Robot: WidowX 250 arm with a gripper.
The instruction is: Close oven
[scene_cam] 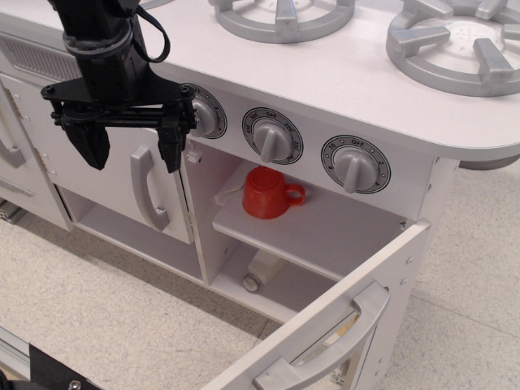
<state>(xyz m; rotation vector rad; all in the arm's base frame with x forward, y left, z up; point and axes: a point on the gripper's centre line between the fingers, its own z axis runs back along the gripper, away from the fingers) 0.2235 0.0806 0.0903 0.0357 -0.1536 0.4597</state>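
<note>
The white toy oven (349,236) stands open, its cavity and inner shelf exposed. Its large white door (325,313) hangs swung out toward the lower right, with the grey bar handle (327,349) on its outer face. My black gripper (130,146) hangs at the upper left in front of the small cabinet door, well left of the oven door and apart from it. Its two fingers (91,145) are spread and hold nothing.
A red cup (272,193) lies on the oven shelf and a white roller-like object (262,270) lies on the oven floor. The small cabinet door with a vertical grey handle (146,188) is behind my gripper. Three knobs (272,136) and grey burners (280,15) sit above.
</note>
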